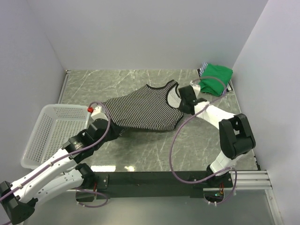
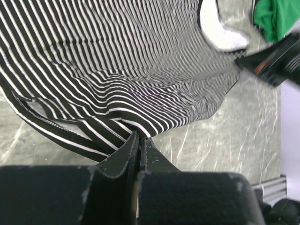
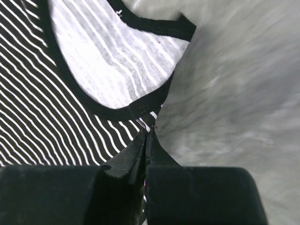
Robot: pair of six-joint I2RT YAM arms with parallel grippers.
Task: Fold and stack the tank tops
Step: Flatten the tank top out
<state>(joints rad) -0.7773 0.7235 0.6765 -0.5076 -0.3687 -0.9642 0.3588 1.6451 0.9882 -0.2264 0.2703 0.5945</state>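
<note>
Right of the basket (image 1: 36,136), the striped tank top (image 1: 145,110) lies spread; left gripper (image 2: 139,136) clenches its basket-side hem, right gripper (image 3: 149,133) its dark-edged opening; green tank top (image 1: 215,77) farther right.

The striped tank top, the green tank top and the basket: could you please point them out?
striped tank top (image 1: 140,110), top view, middle of its body.
green tank top (image 1: 215,77), top view, centre of the bundle.
basket (image 1: 36,136), top view, its left wall.
</note>
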